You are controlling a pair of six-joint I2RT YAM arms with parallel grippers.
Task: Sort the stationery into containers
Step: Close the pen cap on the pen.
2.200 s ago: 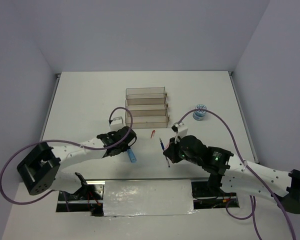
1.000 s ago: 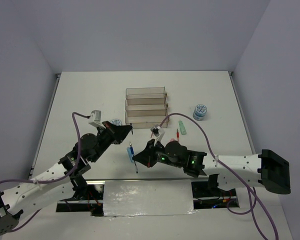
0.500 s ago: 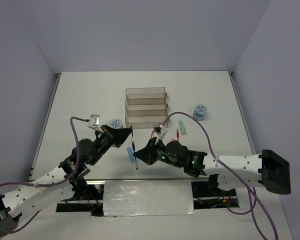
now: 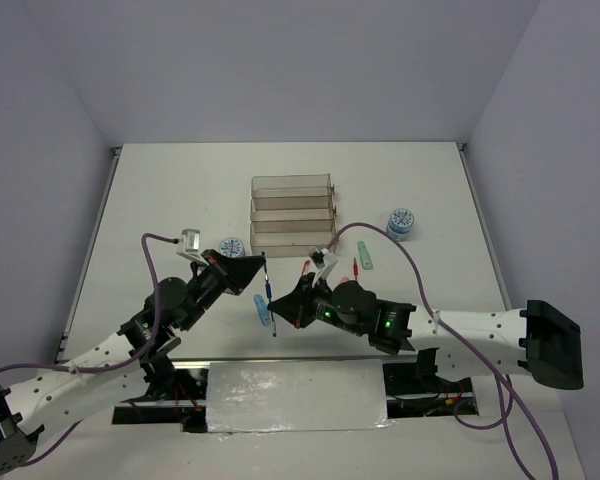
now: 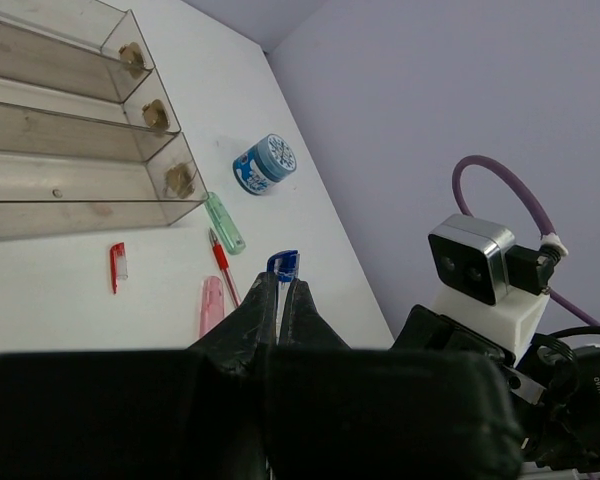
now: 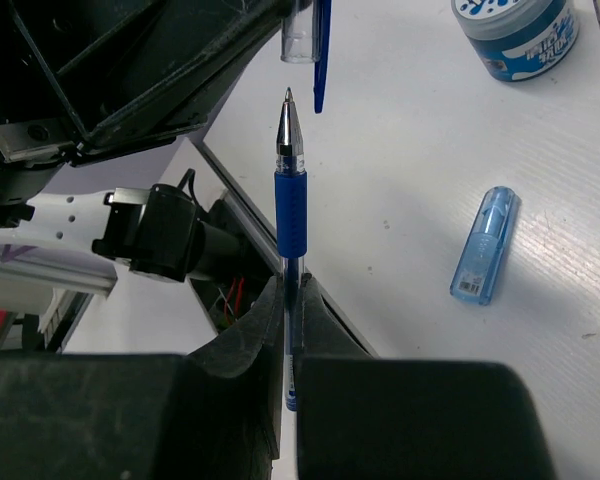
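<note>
My left gripper is shut on a blue-clipped clear pen cap and holds it above the table. My right gripper is shut on a blue pen, tip up, just below that cap. The clear stepped rack stands behind them. One blue-white tub sits right of the rack and another sits left. A blue stick, a green stick, a pink stick and a red pen lie on the table.
A small red cap lies in front of the rack. The table's near edge with an open slot and wiring is in front of the grippers. Purple cables loop over both arms.
Both arms have swung in from the sides and met in front of the rack. In the last half second the pen tip has crept up closer to the cap.
</note>
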